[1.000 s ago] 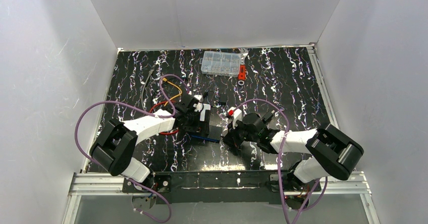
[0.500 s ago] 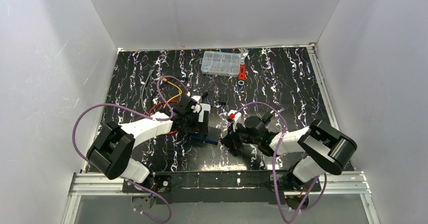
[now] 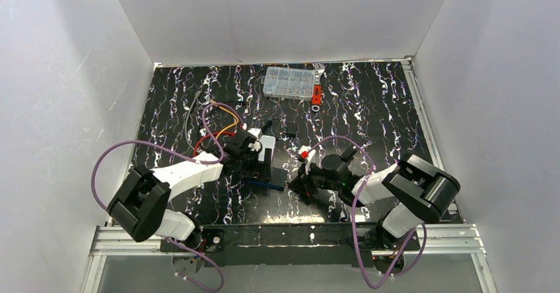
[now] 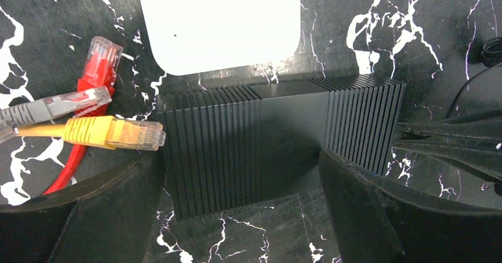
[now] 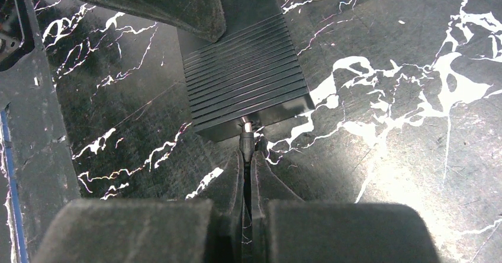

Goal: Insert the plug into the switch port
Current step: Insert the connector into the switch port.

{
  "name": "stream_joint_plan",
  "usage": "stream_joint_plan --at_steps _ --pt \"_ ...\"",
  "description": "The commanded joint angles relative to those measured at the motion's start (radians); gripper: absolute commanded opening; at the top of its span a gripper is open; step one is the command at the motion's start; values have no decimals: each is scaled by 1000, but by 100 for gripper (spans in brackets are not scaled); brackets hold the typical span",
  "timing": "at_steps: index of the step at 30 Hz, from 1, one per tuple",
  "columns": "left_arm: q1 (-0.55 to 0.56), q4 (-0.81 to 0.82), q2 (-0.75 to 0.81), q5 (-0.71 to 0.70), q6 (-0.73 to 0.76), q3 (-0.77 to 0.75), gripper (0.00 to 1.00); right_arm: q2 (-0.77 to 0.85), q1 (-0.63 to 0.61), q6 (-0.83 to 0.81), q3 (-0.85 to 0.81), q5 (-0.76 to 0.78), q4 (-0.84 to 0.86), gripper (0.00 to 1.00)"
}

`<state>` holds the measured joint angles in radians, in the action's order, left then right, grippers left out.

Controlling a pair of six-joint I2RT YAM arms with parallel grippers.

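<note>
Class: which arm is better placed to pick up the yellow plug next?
Likely left. The left fingers stand open astride the switch, and the yellow plug lies just beside one of them. The right fingers are shut on a black connector at the switch's opposite side.

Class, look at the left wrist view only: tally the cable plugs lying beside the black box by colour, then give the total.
Red plug: 1
Grey plug: 1
Yellow plug: 1
Total: 3
</note>
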<state>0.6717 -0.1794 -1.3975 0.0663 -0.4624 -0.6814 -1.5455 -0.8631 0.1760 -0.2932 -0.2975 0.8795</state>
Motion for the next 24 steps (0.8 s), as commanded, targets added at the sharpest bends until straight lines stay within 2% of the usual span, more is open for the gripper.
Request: stream_joint_plan --at_steps 1,14,24 --pt "73 -68 -3 149 -52 52 94 -2 -8 -28 -53 -21 151 1" --pt "123 -58 6 146 -49 64 95 -34 -8 -123 -104 -135 155 1" --pt "142 -58 25 142 -40 76 94 -22 -8 -230 -190 -201 48 1"
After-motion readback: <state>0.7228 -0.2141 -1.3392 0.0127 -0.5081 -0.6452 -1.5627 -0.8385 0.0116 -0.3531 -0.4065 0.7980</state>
